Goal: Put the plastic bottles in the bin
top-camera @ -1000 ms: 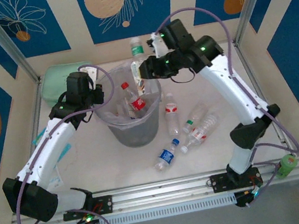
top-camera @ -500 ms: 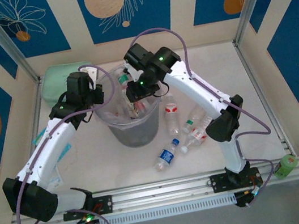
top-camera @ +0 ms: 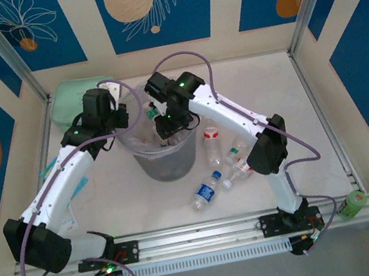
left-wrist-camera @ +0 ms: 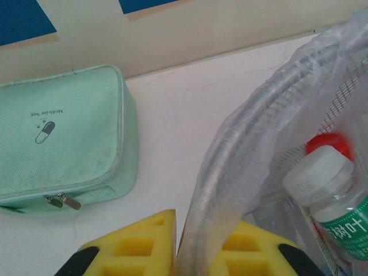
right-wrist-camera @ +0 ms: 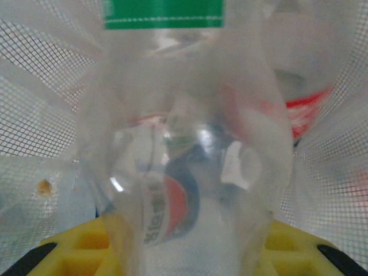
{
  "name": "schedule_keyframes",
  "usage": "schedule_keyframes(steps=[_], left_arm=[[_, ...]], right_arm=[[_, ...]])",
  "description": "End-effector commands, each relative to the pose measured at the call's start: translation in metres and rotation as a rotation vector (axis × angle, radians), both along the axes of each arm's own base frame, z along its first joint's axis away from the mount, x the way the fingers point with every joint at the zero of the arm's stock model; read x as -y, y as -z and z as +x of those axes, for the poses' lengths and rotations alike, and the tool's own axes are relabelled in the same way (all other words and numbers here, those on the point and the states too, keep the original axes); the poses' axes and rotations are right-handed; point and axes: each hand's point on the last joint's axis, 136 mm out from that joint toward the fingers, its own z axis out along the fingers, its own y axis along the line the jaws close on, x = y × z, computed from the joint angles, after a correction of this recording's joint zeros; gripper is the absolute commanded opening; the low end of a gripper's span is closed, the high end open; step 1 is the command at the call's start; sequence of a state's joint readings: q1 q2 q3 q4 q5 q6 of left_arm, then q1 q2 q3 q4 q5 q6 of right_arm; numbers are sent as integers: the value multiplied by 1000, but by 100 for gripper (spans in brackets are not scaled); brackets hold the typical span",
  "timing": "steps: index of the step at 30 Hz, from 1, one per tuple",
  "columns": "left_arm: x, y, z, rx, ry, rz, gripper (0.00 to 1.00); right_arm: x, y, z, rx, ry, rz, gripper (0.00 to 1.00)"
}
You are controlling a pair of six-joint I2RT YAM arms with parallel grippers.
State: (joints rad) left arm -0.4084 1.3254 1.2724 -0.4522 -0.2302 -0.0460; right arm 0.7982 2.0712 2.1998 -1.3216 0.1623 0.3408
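Right gripper (top-camera: 165,122) down in mouth of bin (top-camera: 168,165), pinching clear green-label bottle (right-wrist-camera: 184,144) between its yellow pads (right-wrist-camera: 75,253). Held bottle inside mesh wall, above red-label bottle (right-wrist-camera: 305,112) lying in bin.

Left gripper (top-camera: 118,115) at bin's left rim (left-wrist-camera: 230,155), pressed together on rim and bag liner (left-wrist-camera: 270,115), one pad each side.

Through liner in left wrist view: white-capped bottle (left-wrist-camera: 325,192) with green label, red cap (left-wrist-camera: 328,144) behind it. Cannot tell whether same as held one.

Four loose bottles (top-camera: 212,146) lying on desk (top-camera: 125,204) right of bin, nearest one blue-capped (top-camera: 206,192); none touched by either gripper.

Mint-green pouch (left-wrist-camera: 63,132) on desk, left of bin, just beyond left gripper.
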Motion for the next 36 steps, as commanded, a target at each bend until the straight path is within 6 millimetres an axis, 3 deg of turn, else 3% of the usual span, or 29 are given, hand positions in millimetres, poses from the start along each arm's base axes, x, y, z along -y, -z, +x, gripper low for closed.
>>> schedule_keyframes(steps=[1,8,16,28,31,36], left_arm=[[9,45,-15,-142,40,54,0],[9,43,-16,-136,41,53,0],[9,44,-16,-137,40,53,0],[8,41,-16,-130,36,55,0],[8,41,-16,-129,36,55,0],[8,42,-15,-131,37,54,0]], right_arm=[[10,34,-3,-77,23,-93,30],[15,62,-7,-129,36,-152,39],[16,62,-5,-116,35,-152,50],[18,103,-10,-170,51,-191,52],[18,96,-8,-150,50,-190,60],[17,65,-1,-88,45,-160,66]])
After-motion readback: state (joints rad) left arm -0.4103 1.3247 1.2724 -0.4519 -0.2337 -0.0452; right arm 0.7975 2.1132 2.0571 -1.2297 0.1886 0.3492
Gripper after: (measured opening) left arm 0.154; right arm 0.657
